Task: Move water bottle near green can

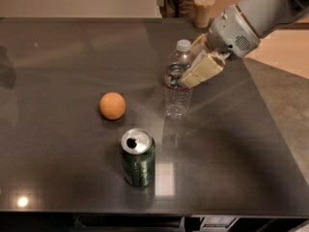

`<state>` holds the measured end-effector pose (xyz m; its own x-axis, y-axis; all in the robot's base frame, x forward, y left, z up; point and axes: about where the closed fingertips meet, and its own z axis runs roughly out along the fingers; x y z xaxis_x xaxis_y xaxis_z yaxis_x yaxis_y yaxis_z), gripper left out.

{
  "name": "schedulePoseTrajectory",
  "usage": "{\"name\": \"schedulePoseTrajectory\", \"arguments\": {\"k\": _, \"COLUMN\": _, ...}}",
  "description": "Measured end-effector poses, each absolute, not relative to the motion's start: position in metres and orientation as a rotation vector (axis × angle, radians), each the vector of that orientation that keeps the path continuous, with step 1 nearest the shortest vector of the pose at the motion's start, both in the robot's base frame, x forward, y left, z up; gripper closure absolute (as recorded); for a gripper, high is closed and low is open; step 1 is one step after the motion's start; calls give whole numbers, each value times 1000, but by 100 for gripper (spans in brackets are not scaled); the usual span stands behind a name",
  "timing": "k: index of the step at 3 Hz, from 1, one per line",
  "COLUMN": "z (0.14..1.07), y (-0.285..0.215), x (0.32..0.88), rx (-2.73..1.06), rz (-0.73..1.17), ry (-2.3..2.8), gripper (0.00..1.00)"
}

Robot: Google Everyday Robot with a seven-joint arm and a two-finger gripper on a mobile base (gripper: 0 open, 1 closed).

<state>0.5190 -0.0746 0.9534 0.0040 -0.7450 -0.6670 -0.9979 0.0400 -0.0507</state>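
The water bottle (176, 93) stands upright on the dark table, clear and ribbed, with a white cap and a dark label band. My gripper (190, 66) reaches in from the upper right and sits against the bottle's right side at label height, partly overlapping it. The green can (138, 158) stands upright nearer the front edge, below and left of the bottle, with its silver top and opening showing. The bottle and the can are apart, with bare table between them.
A round orange fruit (112, 105) lies left of the bottle. A tan-filled cup (203, 8) stands at the table's far edge behind my arm (251, 18). The table's right edge (270, 110) runs close by the arm, with floor beyond it.
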Motion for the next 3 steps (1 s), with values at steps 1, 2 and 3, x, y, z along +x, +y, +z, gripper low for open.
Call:
{"name": "schedulePoseTrajectory", "arguments": {"k": 1, "z": 955, "y": -75, "x": 490, "rx": -1823, "rz": 687, "ry": 1713, "gripper": 100}}
{"name": "schedulePoseTrajectory", "arguments": {"k": 2, "z": 956, "y": -74, "x": 457, "rx": -1909, "rz": 749, "ry": 1594, "gripper": 100}}
{"name": "schedulePoseTrajectory", "arguments": {"k": 3, "z": 953, "y": -71, "x": 427, "rx": -1995, "rz": 775, "ry": 1486, "gripper": 100}}
